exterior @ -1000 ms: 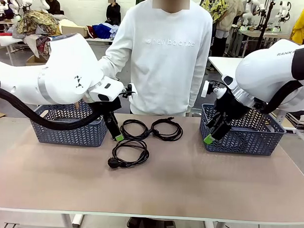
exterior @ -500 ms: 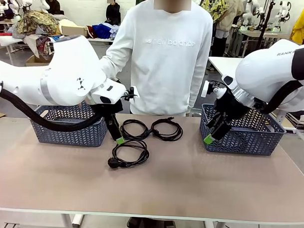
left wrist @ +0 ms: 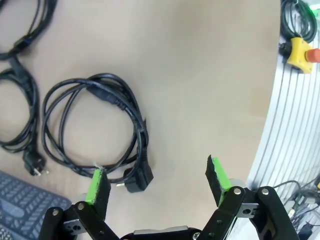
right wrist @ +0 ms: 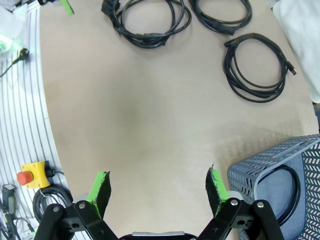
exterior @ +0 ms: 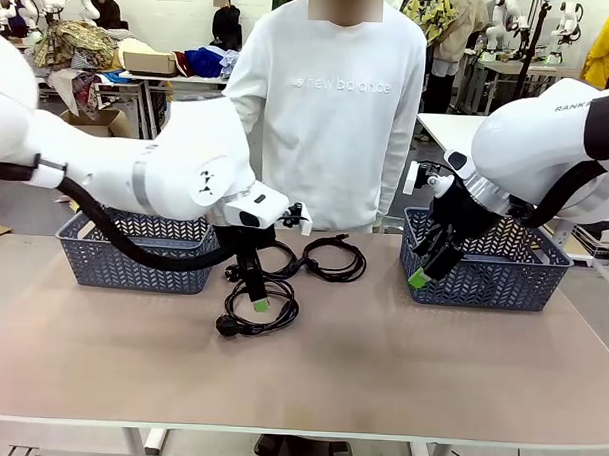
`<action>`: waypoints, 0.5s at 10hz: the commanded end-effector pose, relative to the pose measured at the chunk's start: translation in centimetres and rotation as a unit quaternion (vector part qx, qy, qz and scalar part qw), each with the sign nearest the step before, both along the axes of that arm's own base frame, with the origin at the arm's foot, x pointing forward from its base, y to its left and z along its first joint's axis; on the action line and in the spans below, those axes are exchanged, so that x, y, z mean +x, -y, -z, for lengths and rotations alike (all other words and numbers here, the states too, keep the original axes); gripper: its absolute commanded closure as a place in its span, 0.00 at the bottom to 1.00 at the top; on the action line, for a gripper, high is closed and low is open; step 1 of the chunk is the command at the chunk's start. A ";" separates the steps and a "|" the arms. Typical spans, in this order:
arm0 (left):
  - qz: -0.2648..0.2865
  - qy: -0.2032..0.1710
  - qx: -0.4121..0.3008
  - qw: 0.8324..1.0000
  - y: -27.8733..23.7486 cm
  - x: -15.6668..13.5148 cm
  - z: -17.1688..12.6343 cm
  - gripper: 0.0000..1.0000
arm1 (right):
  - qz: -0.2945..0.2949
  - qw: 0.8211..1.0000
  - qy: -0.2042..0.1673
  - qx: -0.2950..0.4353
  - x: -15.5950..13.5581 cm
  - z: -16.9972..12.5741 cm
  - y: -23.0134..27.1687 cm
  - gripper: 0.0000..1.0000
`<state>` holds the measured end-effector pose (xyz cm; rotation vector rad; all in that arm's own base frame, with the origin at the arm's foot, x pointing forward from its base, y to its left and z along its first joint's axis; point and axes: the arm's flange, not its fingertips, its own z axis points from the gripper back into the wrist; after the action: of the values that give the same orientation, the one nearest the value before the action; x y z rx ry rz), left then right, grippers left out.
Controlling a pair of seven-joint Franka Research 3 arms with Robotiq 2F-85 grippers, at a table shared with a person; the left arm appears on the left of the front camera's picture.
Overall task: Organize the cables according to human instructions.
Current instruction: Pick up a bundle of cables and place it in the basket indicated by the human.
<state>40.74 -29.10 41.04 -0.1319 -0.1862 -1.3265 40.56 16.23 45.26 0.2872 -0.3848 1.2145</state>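
Here the left gripper [exterior: 259,304] hangs with its jaws spread wide over the nearest coiled cable [left wrist: 141,131]. The cable's chunky plug [left wrist: 136,178] sits just beside one green pad [left wrist: 96,184], which I judge is a line-up for a downward pinch on the cord. Two more coils [exterior: 331,275] lie beyond, towards the person. The right gripper [exterior: 423,273], likewise spread and empty, waits by the right-hand grey basket [exterior: 482,294], where a fourth cord [right wrist: 297,192] already lies.

Your left gripper [exterior: 256,300] hangs left of centre, jaws wide apart; your right gripper [exterior: 423,272], equally spread, sits at mid-right.
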 end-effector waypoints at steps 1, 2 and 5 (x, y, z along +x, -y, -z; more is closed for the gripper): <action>0.001 -0.005 0.025 1.000 1.1 0.9 0.7 0.00 | 0.002 1.000 0.001 0.001 0.0 -0.1 0.1 0.00; 0.004 -0.009 0.029 1.000 1.8 0.8 1.7 0.00 | 0.002 1.000 0.001 0.001 0.0 -0.1 0.1 0.00; 0.003 0.001 0.054 0.999 2.8 0.8 4.3 0.00 | 0.002 1.000 0.001 0.001 0.0 -0.1 0.1 0.00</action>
<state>41.16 -31.65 37.06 -0.0897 -0.1119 -1.3593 40.56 16.22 45.27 0.2872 -0.3849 1.2144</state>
